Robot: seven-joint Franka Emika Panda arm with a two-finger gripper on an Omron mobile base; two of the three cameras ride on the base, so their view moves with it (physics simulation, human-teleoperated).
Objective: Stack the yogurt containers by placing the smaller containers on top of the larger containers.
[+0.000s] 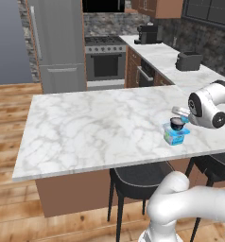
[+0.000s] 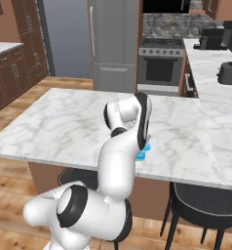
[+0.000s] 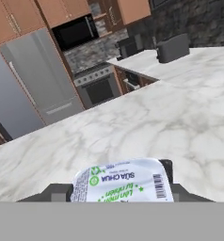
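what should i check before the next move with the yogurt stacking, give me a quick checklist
1. Small cup gripped: ok. The tiny light-blue cup sits between the fingertips of the gripper, label facing the hand camera.
2. Base tub upright on the marble counter: ok. The bigger light-blue tub stands near the front edge.
3. Tub top free: not ok. The dark round cup already sits on it.
4. Held cup above the stack: cannot tell; it looks close in the left base view, but the arm hides the alignment.
5. Held cup level: cannot tell.
6. Counter around the stack unobstructed: ok.
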